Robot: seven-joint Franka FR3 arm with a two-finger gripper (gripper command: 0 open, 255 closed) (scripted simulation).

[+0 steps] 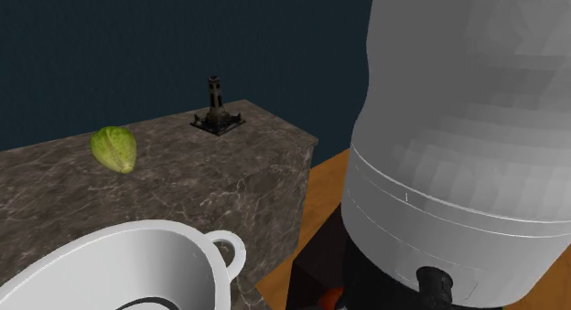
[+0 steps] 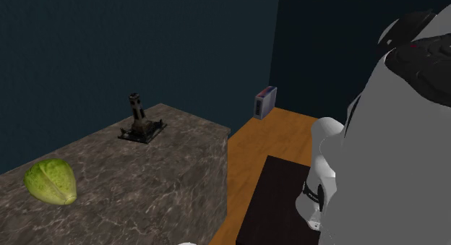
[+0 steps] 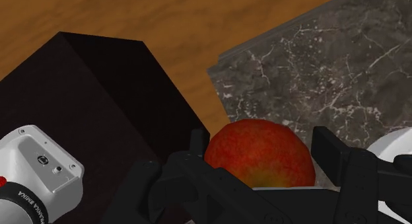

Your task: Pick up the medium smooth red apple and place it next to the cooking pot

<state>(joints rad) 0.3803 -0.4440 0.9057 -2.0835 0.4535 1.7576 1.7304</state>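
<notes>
Red apple [image 3: 259,156] clamped in gripper [image 3: 263,145], off the counter [image 3: 330,64] edge. Transport step; next, swing over counter, lower beside white pot [image 1: 128,262], release.

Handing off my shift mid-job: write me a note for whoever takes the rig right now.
The gripper is shut on the red apple, held by the corner of the marble counter, next to the black stand.
The white pot sits on the counter.
Done: apple grasped.
Left: carry it over the counter, set it down beside the pot, release.
</notes>
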